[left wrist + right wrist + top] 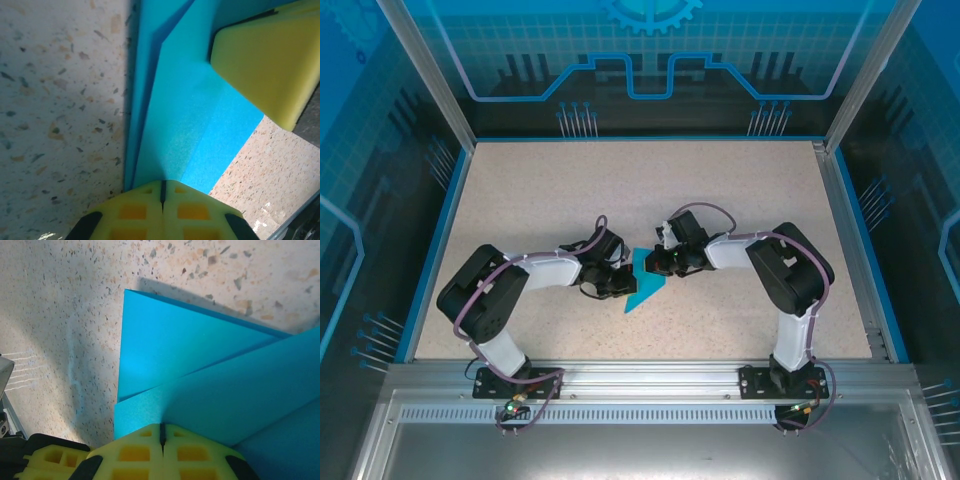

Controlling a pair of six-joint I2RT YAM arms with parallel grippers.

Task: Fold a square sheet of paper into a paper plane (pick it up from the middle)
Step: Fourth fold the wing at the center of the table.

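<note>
The square sheet of paper point(646, 284), half folded, lies mid-way across the surface point(740, 190). Right claw point(162, 429) is clenched, tips down on the folded paper. Left claw point(162, 186) is clenched too, tips at the fold, but we can't tell if it's pinching. If either tugs sideways, we reckon the sheet slides and the crease goes crooked.
</note>
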